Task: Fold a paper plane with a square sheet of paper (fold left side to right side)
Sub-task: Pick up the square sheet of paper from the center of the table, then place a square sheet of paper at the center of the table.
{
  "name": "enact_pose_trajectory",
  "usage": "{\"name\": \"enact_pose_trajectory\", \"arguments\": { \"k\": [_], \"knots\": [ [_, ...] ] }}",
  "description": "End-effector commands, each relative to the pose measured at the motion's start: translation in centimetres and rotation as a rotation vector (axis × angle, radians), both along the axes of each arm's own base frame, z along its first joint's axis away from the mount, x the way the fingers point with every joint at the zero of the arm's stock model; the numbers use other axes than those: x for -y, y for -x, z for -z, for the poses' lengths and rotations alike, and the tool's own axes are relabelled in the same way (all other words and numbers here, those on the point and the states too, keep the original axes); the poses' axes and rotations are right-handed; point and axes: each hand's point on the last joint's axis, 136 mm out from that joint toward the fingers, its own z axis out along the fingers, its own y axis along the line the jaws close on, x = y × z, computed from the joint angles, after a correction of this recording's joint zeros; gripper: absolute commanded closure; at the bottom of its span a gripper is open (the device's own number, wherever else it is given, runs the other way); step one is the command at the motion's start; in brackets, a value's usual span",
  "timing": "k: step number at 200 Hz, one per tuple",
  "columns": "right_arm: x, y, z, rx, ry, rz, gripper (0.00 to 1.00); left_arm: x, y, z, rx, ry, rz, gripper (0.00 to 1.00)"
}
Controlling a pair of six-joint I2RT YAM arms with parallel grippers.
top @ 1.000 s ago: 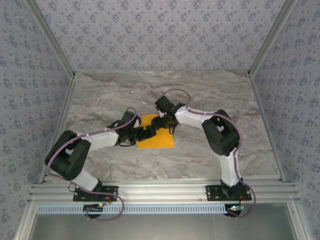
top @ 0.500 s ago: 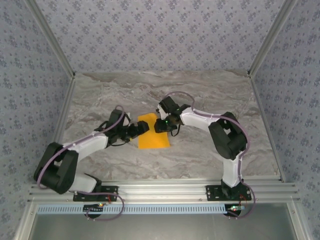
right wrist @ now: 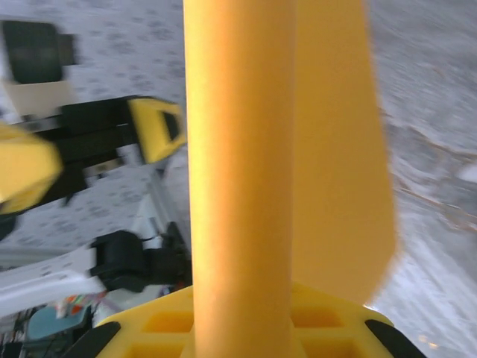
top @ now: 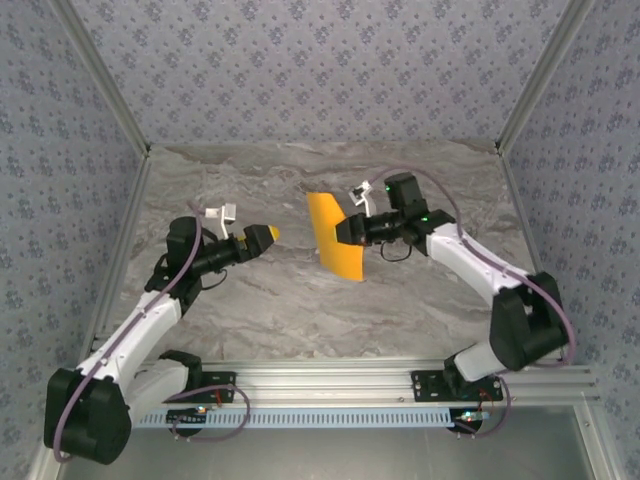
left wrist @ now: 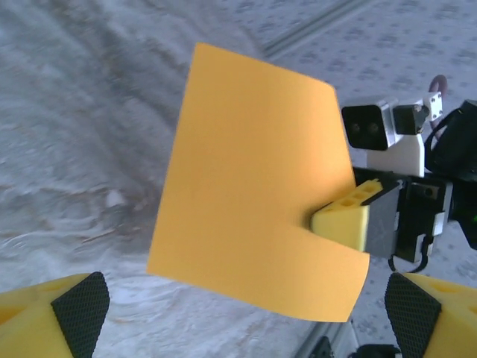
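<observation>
Top view: thin orange-yellow sheet of paper point(top: 335, 238) stands raised above the grey marbled table point(top: 300, 320), just past table centre toward 12 o'clock, with its lowest corner pointing to 6 o'clock. Right tool point(top: 347, 230) meets the sheet from its 3 o'clock side and is clamped narrow on that edge, holding the sheet up. Left tool point(top: 268, 235) sits at the sheet's 9 o'clock, clearly apart from it, with bare table between them and the yellow tip aimed at the paper. Left wrist view: the sheet point(left wrist: 246, 209) faces the camera nearly flat, a plain face with no crease I can make out, its top corner at 1 o'clock slightly rounded over. One yellow finger of the right tool point(left wrist: 344, 221) presses on the sheet's edge at 3 o'clock, the black body and white camera block behind it. The left tool's own fingers point(left wrist: 45, 317) sit far apart at the lower corners of that view, spread wide with nothing between them. Right wrist view: the sheet point(right wrist: 238, 149) rises straight up toward 12 o'clock from between that tool's yellow fingers point(right wrist: 171, 321), seen almost edge-on and blurred, with a broader part bowing away toward 3 o'clock. The left tool's yellow fingers point(right wrist: 158, 127) show beyond at 9 o'clock, parted.
</observation>
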Motion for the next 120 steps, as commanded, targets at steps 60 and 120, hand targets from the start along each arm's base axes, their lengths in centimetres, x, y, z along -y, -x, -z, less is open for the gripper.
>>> {"name": "enact_pose_trajectory", "arguments": {
  "k": [60,120],
  "knots": [
    [0.6,9.4,-12.7,0.206,-0.252,-0.305,0.78,4.1,5.0,-10.4,0.37,0.146,0.286,0.02],
    [0.8,10.2,-14.1,0.259,-0.257,-0.306,0.77,7.0,8.6,-13.6,0.485,0.149,0.437,0.19]
  ]
}}
